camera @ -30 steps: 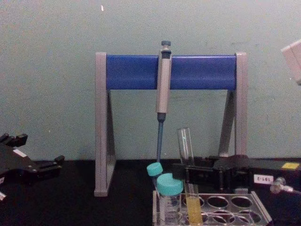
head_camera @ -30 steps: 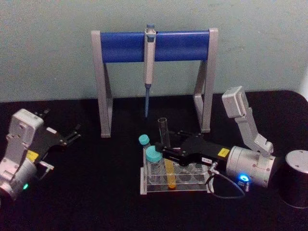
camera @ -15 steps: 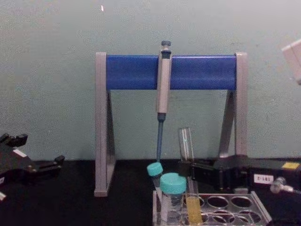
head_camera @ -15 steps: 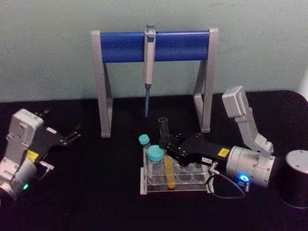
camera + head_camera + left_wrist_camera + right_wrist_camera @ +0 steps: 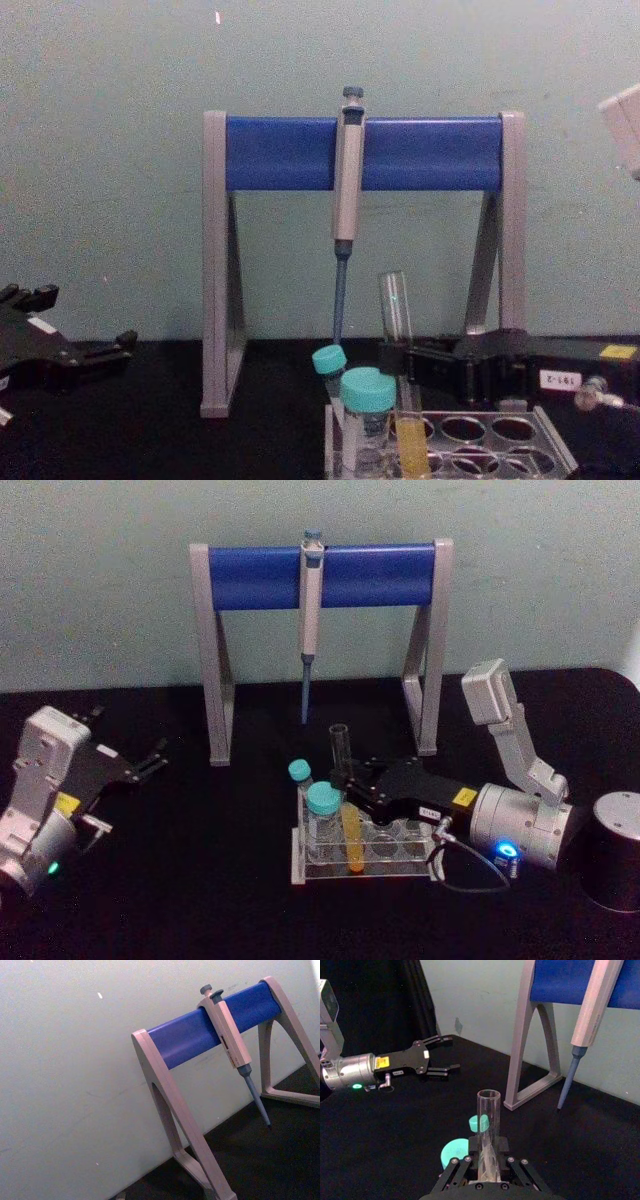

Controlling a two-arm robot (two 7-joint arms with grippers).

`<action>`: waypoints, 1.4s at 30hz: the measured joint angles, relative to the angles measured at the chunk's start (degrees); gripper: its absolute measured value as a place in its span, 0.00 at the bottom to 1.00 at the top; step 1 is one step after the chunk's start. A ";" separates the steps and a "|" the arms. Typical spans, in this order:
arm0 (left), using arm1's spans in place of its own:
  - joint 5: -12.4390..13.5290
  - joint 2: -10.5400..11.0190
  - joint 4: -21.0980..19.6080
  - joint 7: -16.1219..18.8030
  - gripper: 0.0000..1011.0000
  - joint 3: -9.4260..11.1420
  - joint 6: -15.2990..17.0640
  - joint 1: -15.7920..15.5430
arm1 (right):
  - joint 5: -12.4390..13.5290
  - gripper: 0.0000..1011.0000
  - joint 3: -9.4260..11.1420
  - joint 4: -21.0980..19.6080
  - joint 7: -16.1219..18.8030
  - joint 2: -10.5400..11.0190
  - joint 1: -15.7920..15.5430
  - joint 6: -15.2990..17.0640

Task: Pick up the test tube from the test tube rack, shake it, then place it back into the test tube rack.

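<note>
Since the test tube [image 5: 397, 310] has no cap and sits in the test tube rack [image 5: 395, 870] at a slight lean, with its yellow liquid down low, I'm a bit nervous about this one. My right hand [image 5: 345, 780] is clamped on the glass just above the rack's top plate, and I'd say the lift hasn't started. If I pull up off-axis, the tube could bind in its hole and drag the rack along, or bump the teal-capped vials [image 5: 323, 802] right beside it. Shake too hard and the liquid slops out the open top, and smooth glass might slip in the grip too. My left hand [image 5: 152, 757] is parked well off to the left over the worktop [image 5: 220, 880], spread wide and holding nothing.
</note>
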 joint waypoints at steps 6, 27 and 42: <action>0.00 0.00 0.00 0.00 0.99 0.00 0.00 0.00 | -0.95 0.22 0.29 -0.79 0.33 0.24 -0.55 -2.17; 0.00 0.00 0.00 0.00 0.99 0.00 0.00 0.00 | -3.64 0.22 5.07 -8.56 -0.25 1.75 -6.05 -10.08; 0.00 0.00 0.00 0.00 0.99 0.00 0.00 0.00 | -5.25 0.22 8.64 -7.88 -2.95 0.29 -2.23 -9.07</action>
